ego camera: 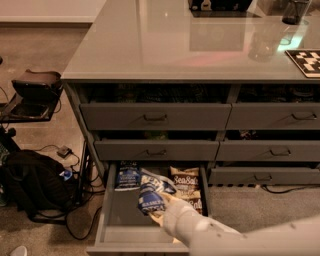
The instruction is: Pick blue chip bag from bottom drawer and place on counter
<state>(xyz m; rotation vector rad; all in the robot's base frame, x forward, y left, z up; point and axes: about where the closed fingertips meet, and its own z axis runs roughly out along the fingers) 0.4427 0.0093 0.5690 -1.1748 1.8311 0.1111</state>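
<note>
The bottom drawer (pixel 121 218) stands pulled open under the cabinet. My white arm reaches in from the lower right. My gripper (pixel 161 208) sits over the middle of the drawer, shut on the blue chip bag (pixel 150 196), which hangs tilted just above the drawer floor. A second blue bag (pixel 128 176) lies at the drawer's back left. Tan-brown "Sea Salt" bags (pixel 186 181) lie on the right side, partly hidden by my arm. The glossy grey-green counter (pixel 175 45) spans the top of the cabinet.
Closed grey drawers with bar handles (pixel 155 118) sit above the open one. A checkered board (pixel 306 61) and a dark cup (pixel 294 11) stand at the counter's right. A black bag (pixel 30 182), cables and a stool (pixel 36 86) are on the floor to the left.
</note>
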